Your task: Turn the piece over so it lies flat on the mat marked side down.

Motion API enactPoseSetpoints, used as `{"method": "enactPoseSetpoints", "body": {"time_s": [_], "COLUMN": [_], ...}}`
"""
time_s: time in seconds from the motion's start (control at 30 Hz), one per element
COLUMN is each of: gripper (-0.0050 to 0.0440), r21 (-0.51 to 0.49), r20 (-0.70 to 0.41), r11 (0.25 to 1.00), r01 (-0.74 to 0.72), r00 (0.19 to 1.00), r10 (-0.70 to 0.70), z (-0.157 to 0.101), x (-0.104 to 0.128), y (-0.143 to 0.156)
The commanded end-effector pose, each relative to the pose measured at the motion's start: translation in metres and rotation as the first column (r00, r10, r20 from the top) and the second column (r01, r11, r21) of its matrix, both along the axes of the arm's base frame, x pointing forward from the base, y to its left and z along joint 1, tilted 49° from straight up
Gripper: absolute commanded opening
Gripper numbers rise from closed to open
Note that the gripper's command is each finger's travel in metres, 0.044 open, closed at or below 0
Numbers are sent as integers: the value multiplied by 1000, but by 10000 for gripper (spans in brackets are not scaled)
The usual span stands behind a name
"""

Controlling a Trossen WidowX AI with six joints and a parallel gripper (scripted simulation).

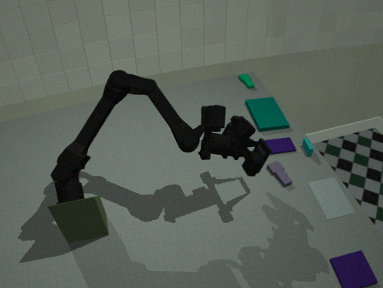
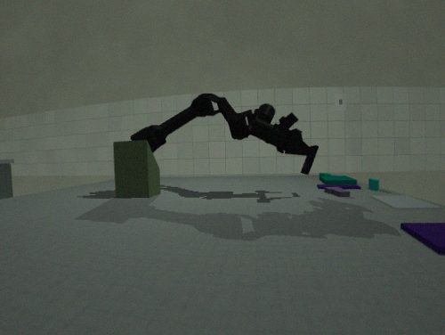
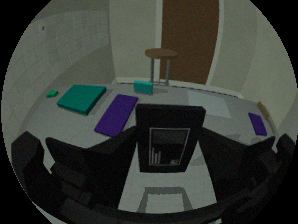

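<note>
My gripper (image 1: 256, 158) is shut on the piece (image 1: 258, 158), a flat black square tile. It holds the tile in the air, well above the grey mat (image 1: 184, 199) and out towards the right side. In the side view the tile (image 2: 310, 159) hangs tilted steeply, almost on edge, at the end of the outstretched arm. In the wrist view the tile (image 3: 168, 137) stands between the two fingers, and the face turned to the camera carries a lighter grey marked panel (image 3: 166, 149). The tile touches nothing but the fingers.
Beyond the gripper lie a purple slab (image 1: 280, 145), a teal slab (image 1: 266, 113), a small teal block (image 1: 307, 147) and a lilac stepped piece (image 1: 279, 173). A pale tile (image 1: 331, 198) and a purple tile (image 1: 353, 268) lie right, and a checkered floor shows beyond the table's edge. The olive base block (image 1: 78, 218) stands left.
</note>
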State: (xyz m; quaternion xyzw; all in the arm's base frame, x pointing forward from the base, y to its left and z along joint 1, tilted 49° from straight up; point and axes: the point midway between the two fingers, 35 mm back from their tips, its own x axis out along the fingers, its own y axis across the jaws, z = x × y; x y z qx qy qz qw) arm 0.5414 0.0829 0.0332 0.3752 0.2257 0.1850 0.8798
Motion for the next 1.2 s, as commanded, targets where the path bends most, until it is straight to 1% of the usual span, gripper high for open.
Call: {"method": "enactPoseSetpoints", "body": {"time_s": [0.0, 0.17, 0.23, 0.27, 0.73, 0.83, 1.1, 1.17], "gripper": [0, 0, 0, 0, 0, 0, 0, 0], "r21": [17, 32, 32, 17, 44, 34, 43, 43], "r20": [21, 59, 59, 42, 84, 84, 84, 84], "r11": [999, 995, 995, 998, 991, 993, 991, 991], "r01": [43, 94, 94, 62, 129, 113, 127, 127], "r00": [999, 994, 994, 997, 988, 990, 988, 988], "r10": [-43, -96, -96, -63, -133, -115, -130, -130], "z": [-6, -9, -9, -5, -10, -7, -33, -33], "x": [6, 14, 14, 9, 20, 17, 16, 16], "y": [4, 8, 8, 5, 10, 11, 36, 36]}}
